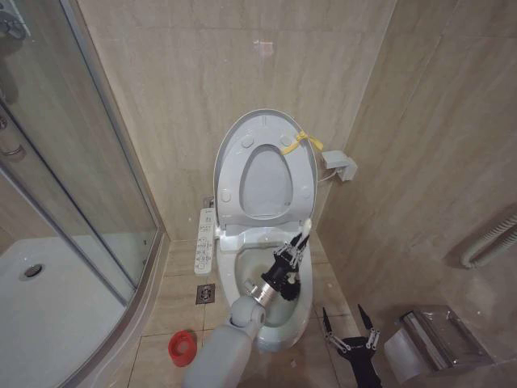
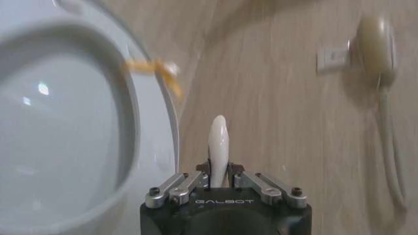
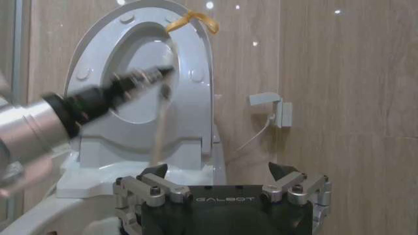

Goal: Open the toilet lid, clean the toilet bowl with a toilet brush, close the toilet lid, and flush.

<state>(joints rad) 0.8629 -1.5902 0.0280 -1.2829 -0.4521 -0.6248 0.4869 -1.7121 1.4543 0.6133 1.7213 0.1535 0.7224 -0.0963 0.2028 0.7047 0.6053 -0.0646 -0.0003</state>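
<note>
The toilet lid stands upright against the back wall, a yellow ribbon tied at its edge and the seat ring raised against it. Below it the white toilet bowl is uncovered. My left gripper reaches over the bowl, shut on the toilet brush's pale handle; the left wrist view shows the handle pinched between the fingers. The brush head shows just below the gripper. My right gripper hangs open and empty to the right of the bowl, low in the head view.
The red brush holder sits on the floor left of the bowl, near a floor drain. A button panel runs along the bowl's left side. A glass shower enclosure is at left; a paper holder on the right wall.
</note>
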